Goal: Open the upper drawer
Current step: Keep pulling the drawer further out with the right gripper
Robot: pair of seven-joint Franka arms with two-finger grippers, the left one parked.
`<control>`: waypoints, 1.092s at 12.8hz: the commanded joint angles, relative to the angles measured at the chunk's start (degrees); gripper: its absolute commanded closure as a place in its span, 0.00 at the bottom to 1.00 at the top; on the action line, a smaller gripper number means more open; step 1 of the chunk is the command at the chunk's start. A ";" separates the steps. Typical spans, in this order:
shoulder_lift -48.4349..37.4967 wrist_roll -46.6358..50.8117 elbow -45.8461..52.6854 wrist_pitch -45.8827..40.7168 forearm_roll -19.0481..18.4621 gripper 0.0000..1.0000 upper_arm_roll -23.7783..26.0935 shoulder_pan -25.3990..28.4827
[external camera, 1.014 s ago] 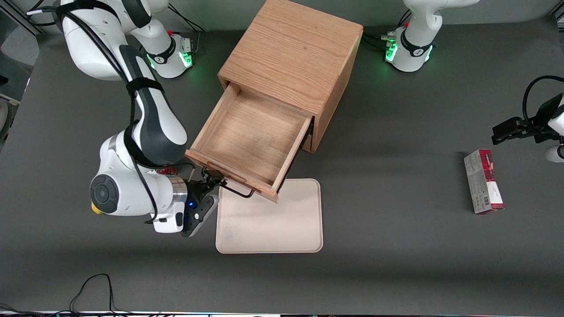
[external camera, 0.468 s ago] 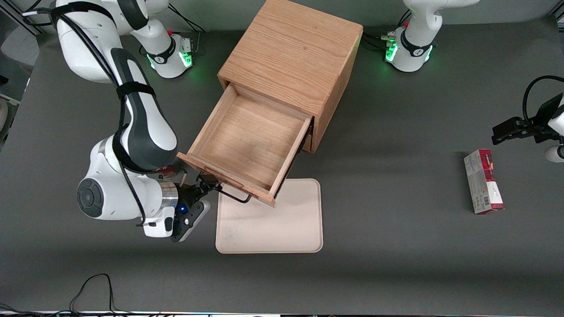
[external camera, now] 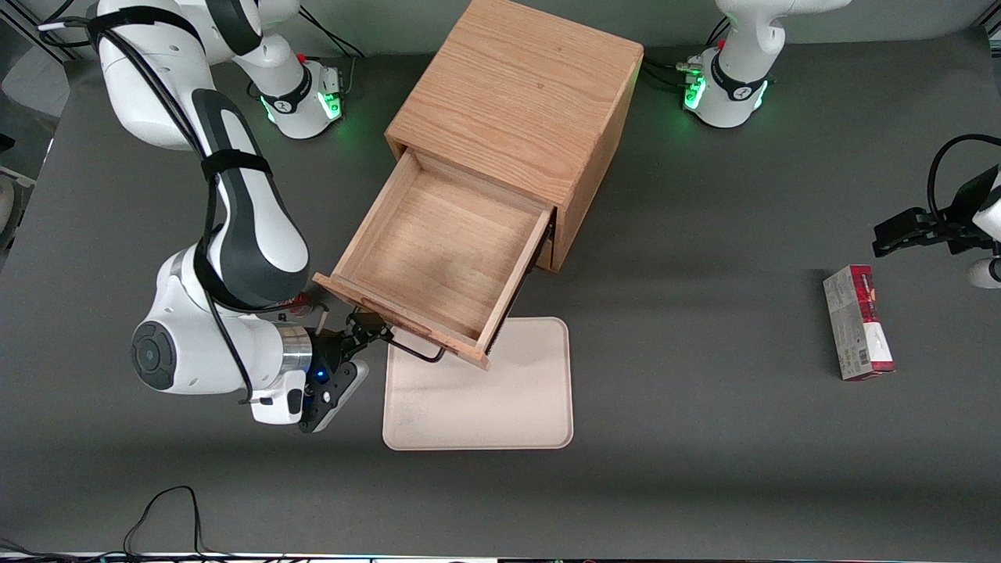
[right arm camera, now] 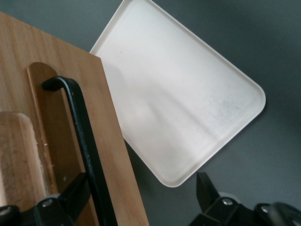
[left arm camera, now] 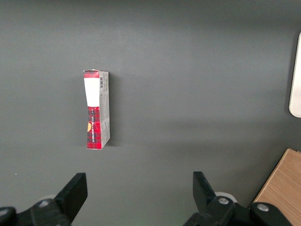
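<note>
The light oak cabinet (external camera: 516,102) stands at the middle of the table. Its upper drawer (external camera: 438,250) is pulled far out toward the front camera, and its empty wooden inside shows. The black wire handle (external camera: 414,352) sits on the drawer front, seen close in the right wrist view (right arm camera: 82,122). My right gripper (external camera: 367,328) is at the handle's end nearest the working arm. Its fingers (right arm camera: 204,193) stand wide apart with the handle bar between them, close to one finger. The gripper (right arm camera: 139,188) is open. The lower drawer is hidden under the upper one.
A cream tray (external camera: 500,391) lies on the table under the drawer's front edge, nearer to the front camera; it also shows in the right wrist view (right arm camera: 178,94). A red and white box (external camera: 856,320) lies toward the parked arm's end, also in the left wrist view (left arm camera: 96,113).
The drawer slid a little farther out of the cabinet with my gripper at its handle. My arm drew back with it. Over the last half second almost nothing moved.
</note>
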 commanded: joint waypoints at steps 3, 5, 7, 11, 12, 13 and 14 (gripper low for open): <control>0.82 0.98 3.18 1.51 2.69 0.00 0.12 -2.79; 0.47 0.98 3.26 1.25 2.69 0.00 0.21 -2.88; 0.47 1.24 5.01 -0.15 2.69 0.00 0.30 -2.80; 0.29 1.33 5.37 -0.69 2.69 0.00 1.52 -2.71; 0.29 1.33 5.37 -0.69 2.69 0.00 1.61 -2.62; 0.21 1.42 5.46 -0.69 2.69 0.00 1.70 -2.53; 0.03 1.42 5.46 -0.86 2.69 0.00 1.96 -2.53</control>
